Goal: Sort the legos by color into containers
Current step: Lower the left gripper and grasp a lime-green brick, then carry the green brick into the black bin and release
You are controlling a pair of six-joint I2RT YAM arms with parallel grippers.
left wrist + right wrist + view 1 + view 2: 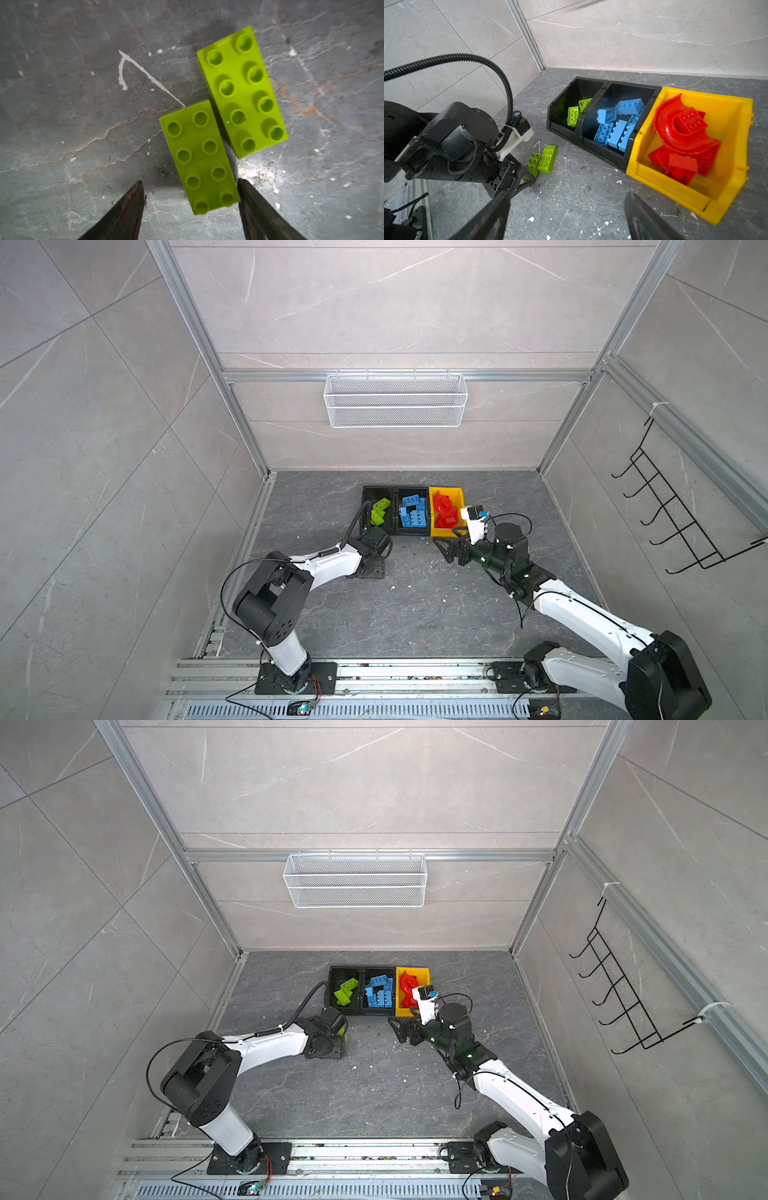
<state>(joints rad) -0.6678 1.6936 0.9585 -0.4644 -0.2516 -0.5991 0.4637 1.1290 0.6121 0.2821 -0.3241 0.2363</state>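
Observation:
Two lime green legos lie side by side on the grey floor, the nearer brick [199, 153] and the farther brick [243, 91]; both also show in the right wrist view [544, 160]. My left gripper [189, 182] points down over the nearer brick's end. It is open, with one finger [249, 199] against the brick's side and the other apart. The three containers stand in a row: a black bin [370, 493] with green legos [380, 510], a black bin [411, 490] with blue legos [413, 512], and a yellow bin [446, 490] with red legos [444, 510]. My right gripper [446, 541] hangs open and empty before the yellow bin.
A white wire basket [395, 400] hangs on the back wall. A black hook rack [673, 506] hangs on the right wall. White flecks dot the floor [415, 605]. The left arm's cable [500, 70] loops up beside the bins.

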